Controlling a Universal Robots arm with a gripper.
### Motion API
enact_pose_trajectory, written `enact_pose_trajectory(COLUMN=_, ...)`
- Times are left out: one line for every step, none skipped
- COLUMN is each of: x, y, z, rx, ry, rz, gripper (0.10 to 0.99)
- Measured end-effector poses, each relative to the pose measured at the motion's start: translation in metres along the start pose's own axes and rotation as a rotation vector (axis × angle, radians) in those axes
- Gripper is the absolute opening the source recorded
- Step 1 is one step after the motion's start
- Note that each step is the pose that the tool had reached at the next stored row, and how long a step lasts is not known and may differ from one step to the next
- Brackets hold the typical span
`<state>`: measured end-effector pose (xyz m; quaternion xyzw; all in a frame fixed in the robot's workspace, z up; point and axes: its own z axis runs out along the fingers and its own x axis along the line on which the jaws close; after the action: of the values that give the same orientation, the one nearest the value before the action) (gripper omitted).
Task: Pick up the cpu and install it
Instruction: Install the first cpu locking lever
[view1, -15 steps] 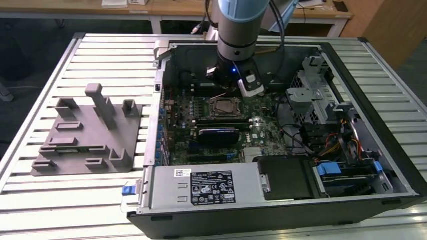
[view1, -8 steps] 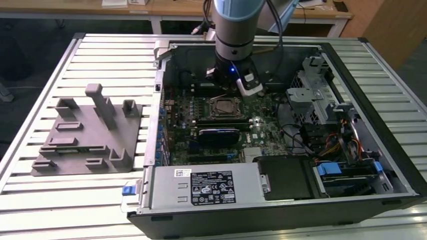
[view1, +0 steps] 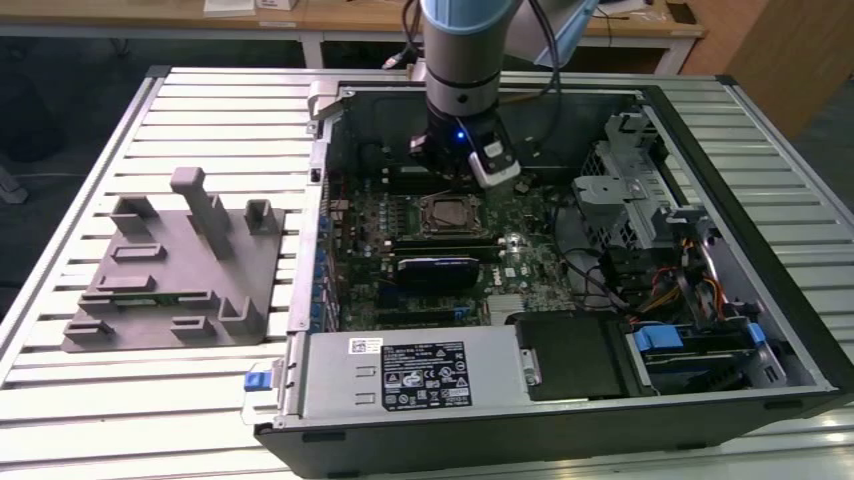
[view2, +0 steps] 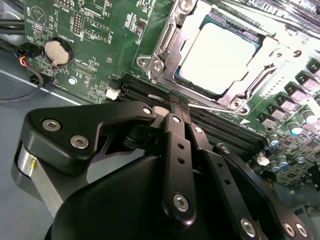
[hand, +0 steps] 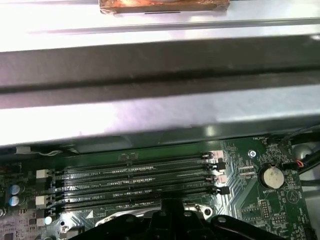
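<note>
The cpu (view2: 216, 56), a flat square with a pale matte-metal top plate, lies seated in its socket on the green motherboard (view2: 95, 30), upper right of the second wrist view; a bright steel retention frame (view2: 165, 47) rims it on all sides. In the exterior view the socket (view1: 446, 212) sits mid-frame inside the open computer case (view1: 747, 330), directly below the arm's wrist.

The gripper (view2: 176, 97) is black, jointed with shiny rivets; its two slim fingers (view2: 174, 107) meet tip to tip, closed on nothing, poised just above the black memory slots (hand: 135, 180) beside the socket. In the first wrist view the linkage is cut off at the lower edge.

A silver coin battery (view2: 55, 51) sits upper left in the second wrist view. The grey plastic fixture (view1: 174, 270) with upright posts stands on the slatted table (view1: 80, 400), left of the case, well apart from the arm.

Case walls, a drive cage (view1: 627, 190) and cable bundles crowd the exterior view's right; open room lies above the board.
</note>
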<state>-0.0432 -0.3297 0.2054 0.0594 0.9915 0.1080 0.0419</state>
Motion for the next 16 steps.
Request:
enact_pose_trajectory(x=0.0007, y=0.0011, z=0.0005, rx=0.002, ry=-0.0014, rz=0.000, gripper=0.106)
enact_pose_trajectory(x=0.0013, y=0.0021, z=0.0009, rx=0.003, ry=-0.0026, rz=-0.001, gripper=0.106)
enact_pose_trajectory(x=0.0018, y=0.0030, z=0.0013, rx=0.004, ry=-0.0037, rz=-0.001, gripper=0.106)
enact_pose_trajectory(x=0.0022, y=0.0036, z=0.0016, rx=0.005, ry=-0.0048, rz=-0.001, gripper=0.106)
enact_pose_trajectory(x=0.0025, y=0.0041, z=0.0020, rx=0.007, ry=-0.0062, rz=-0.002, gripper=0.106)
enact_pose_trajectory(x=0.0027, y=0.0043, z=0.0025, rx=0.010, ry=-0.0073, rz=-0.002, gripper=0.106)
enact_pose_trajectory(x=0.0028, y=0.0043, z=0.0032, rx=0.015, ry=-0.0083, rz=-0.003, gripper=0.106)
enact_pose_trajectory(x=0.0029, y=0.0042, z=0.0039, rx=0.019, ry=-0.0093, rz=-0.004, gripper=0.106)
enact_pose_trajectory(x=0.0029, y=0.0040, z=0.0048, rx=0.024, ry=-0.0102, rz=-0.004, gripper=0.106)
enact_pose_trajectory(x=0.0030, y=0.0039, z=0.0058, rx=0.028, ry=-0.0109, rz=-0.005, gripper=0.106)
enact_pose_trajectory(x=0.0031, y=0.0038, z=0.0067, rx=0.030, ry=-0.0116, rz=-0.005, gripper=0.106)
enact_pose_trajectory(x=0.0031, y=0.0040, z=0.0072, rx=0.032, ry=-0.0119, rz=-0.005, gripper=0.106)
enact_pose_trajectory(x=0.0032, y=0.0042, z=0.0074, rx=0.032, ry=-0.0119, rz=-0.005, gripper=0.106)
enact_pose_trajectory(x=0.0032, y=0.0044, z=0.0075, rx=0.032, ry=-0.0121, rz=-0.005, gripper=0.106)
enact_pose_trajectory(x=0.0033, y=0.0046, z=0.0076, rx=0.033, ry=-0.0125, rz=-0.003, gripper=0.106)
enact_pose_trajectory(x=0.0033, y=0.0049, z=0.0077, rx=0.033, ry=-0.0130, rz=0.000, gripper=0.106)
